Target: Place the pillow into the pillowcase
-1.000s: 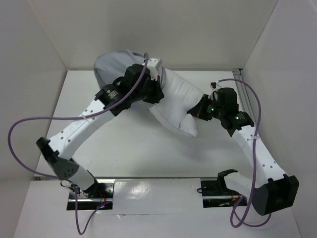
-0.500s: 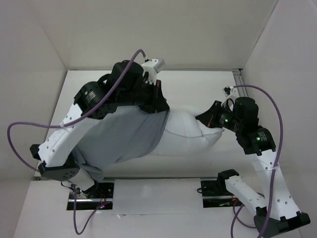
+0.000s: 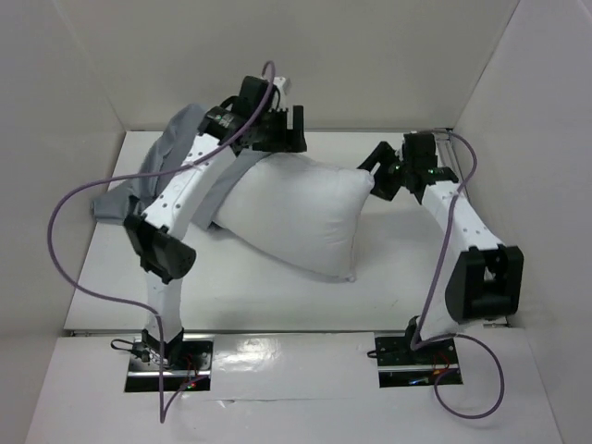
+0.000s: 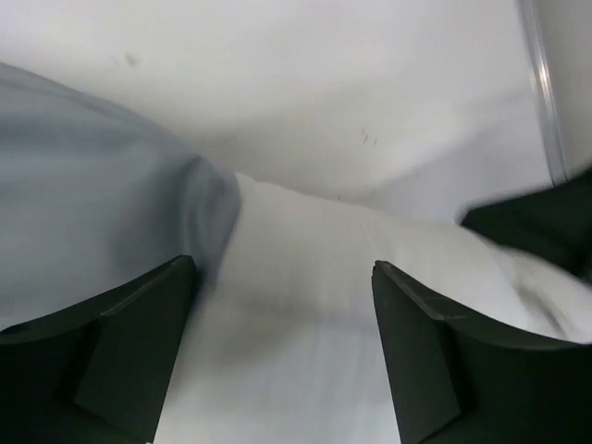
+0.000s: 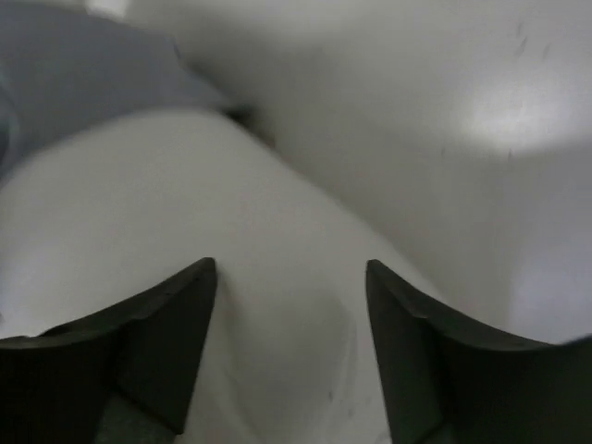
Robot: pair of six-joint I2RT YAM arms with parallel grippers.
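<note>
Top external view: the pillow (image 3: pixel 305 217) lies mostly bare on the desk (image 3: pixel 231 296), between my two grippers. The pillowcase (image 3: pixel 171 157) is bunched left of the left gripper (image 4: pixel 282 266) and seems to cover only that end. Both it and the right gripper (image 5: pixel 289 264) stand open over the pillow. I judge the sleeving barely begun; next I must regrip the case mouth. The back wall (image 3: pixel 351 83) is close, and the open room lies nearer me.

Robot lab: white partition walls (image 3: pixel 305 55), table-bolted arm base (image 3: pixel 166 356), purple cable (image 3: pixel 55 215).
</note>
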